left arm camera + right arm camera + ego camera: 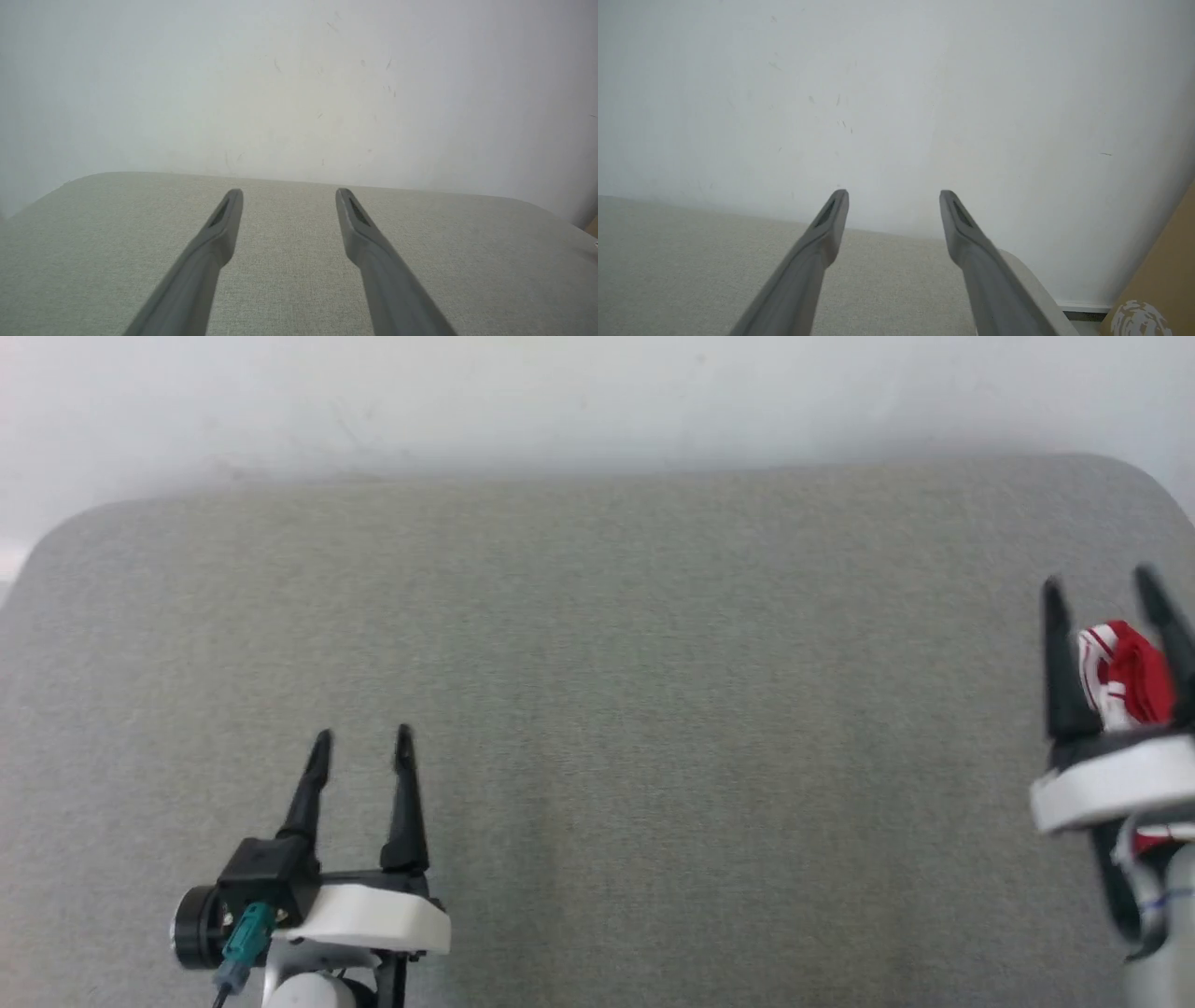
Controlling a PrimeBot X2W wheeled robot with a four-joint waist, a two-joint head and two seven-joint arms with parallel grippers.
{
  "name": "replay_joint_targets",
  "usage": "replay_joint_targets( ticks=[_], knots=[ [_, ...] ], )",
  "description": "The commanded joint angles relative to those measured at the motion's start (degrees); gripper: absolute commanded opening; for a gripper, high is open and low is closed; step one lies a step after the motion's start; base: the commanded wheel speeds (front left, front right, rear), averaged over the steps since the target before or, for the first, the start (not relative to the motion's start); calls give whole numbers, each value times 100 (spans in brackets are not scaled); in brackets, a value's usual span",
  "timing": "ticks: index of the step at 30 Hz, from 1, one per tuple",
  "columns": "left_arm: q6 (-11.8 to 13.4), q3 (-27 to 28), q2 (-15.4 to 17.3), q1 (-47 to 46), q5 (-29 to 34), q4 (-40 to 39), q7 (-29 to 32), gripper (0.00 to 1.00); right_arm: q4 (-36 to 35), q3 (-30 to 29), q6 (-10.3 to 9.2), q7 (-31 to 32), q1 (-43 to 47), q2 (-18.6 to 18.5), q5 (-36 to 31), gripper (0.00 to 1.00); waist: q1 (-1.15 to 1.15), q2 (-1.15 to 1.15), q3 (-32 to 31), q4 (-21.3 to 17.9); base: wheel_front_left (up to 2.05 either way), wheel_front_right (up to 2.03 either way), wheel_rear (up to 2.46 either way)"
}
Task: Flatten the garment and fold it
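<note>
- Two grippers hover over a grey cloth-covered table (pixel 597 644) and neither holds anything. I judge the job to be at its end, with the garment set aside at the right and the arms drawing back.
- The left gripper (pixel 362 737) sits at the lower left of the head view. Its fingers are spread wide with bare grey cloth between them (its own wrist view agrees, with a pale wall (pixel 299 70) beyond). It is well apart from the garment.
- The middle of the table is the broadest stretch of grey cloth. To my mind it was the sensible place to spread the shirt.
- The garment (pixel 1125 677) is a bunched wad of red with white-and-red striped trim, at the far right of the head view. It shows between the right gripper's fingers, and another scrap of red peeks out below that wrist. It seems to lie beneath that gripper near the table's right edge, though I cannot tell whether any of it hangs over the side.
- The right gripper (pixel 1099 581) also has its fingers wide apart and is not closed on the cloth. Its wrist view looks past the open gap to the wall and the table's rounded corner, with a cardboard box (pixel 1164 266) low on the right.
- The next move probably calls for the right gripper to move away from the garment, open and empty, back to its rest place.
</note>
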Motion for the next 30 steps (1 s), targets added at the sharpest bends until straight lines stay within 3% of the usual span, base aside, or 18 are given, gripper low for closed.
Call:
replay_joint_targets(
  ticks=[1,9,22,30],
  knots=[
    [111,58,29,94,2,-4,7,100,-69,32,-12,-53,198,136,-66,100,1,0,-110,171,0,0,0],
    [148,-52,28,237,-43,81,7,100,70,122,-12,-458,1083,714,-44,100,1,0,-142,339,0,0,0],
    [108,-114,36,264,176,97,7,100,118,367,-12,-653,1404,808,159,100,1,0,-168,412,0,0,0],
    [78,-88,31,285,5,65,7,100,106,368,-12,-667,1360,809,181,100,1,0,-198,429,0,0,0]
  ],
)
